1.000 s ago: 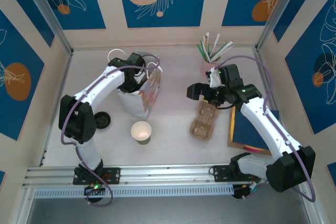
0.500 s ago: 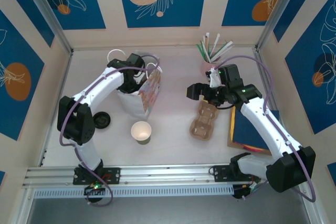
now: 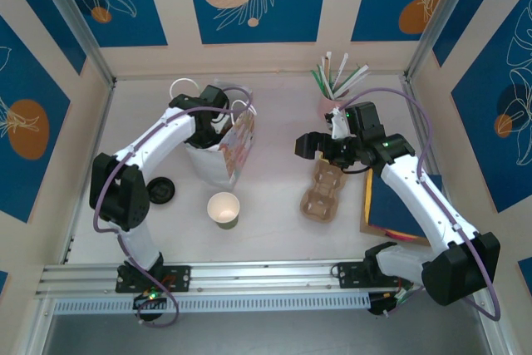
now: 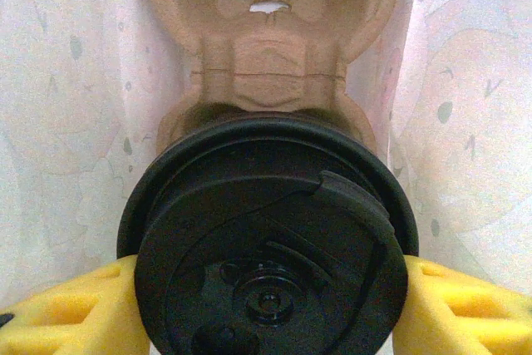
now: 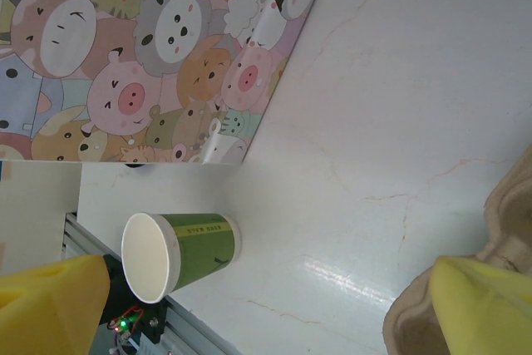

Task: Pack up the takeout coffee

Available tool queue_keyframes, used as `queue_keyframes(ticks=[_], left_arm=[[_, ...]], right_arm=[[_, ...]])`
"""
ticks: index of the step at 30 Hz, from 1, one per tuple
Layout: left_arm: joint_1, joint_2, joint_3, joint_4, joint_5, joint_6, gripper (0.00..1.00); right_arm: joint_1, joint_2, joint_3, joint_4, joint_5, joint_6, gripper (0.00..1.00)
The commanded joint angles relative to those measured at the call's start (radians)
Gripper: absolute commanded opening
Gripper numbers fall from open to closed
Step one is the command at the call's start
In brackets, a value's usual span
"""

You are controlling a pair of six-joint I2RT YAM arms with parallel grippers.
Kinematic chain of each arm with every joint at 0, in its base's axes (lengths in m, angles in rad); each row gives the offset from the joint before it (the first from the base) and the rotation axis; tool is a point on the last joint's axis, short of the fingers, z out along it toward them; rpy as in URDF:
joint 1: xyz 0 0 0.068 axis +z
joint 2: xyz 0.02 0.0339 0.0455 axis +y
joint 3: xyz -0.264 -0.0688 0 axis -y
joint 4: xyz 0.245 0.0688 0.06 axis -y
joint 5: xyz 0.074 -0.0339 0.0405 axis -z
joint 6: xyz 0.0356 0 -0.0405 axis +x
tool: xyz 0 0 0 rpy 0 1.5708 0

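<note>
The takeout coffee shows its round black lid from above, and my left gripper is shut on it, a yellow finger pressed to each side. The cup hangs inside the cartoon-animal gift bag, over a brown cardboard cup carrier on the bag's floor. In the top view my left gripper reaches down into the bag's mouth. My right gripper hovers open over the far end of a second cardboard carrier, holding nothing.
A lidless green cup stands in front of the bag, and the right wrist view has it too. A loose black lid lies by the left arm. A pot of straws stands at the back. A dark blue folder lies right.
The left arm has shifted very slightly with the cup still gripped inside the bag. The right arm has not moved.
</note>
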Motion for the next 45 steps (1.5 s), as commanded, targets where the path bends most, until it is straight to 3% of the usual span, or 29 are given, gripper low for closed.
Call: queue_keyframes(ticks=[1,45], left_arm=[[0.028,0.099,-0.078,-0.028,-0.045,0.002,0.53],[0.028,0.145,-0.129,0.004,-0.059,0.012,0.53]], right_arm=[[0.008,-0.023,0.001,-0.016,-0.002,-0.002,0.99],[0.010,-0.029,-0.006,-0.019,0.007,-0.002,0.99]])
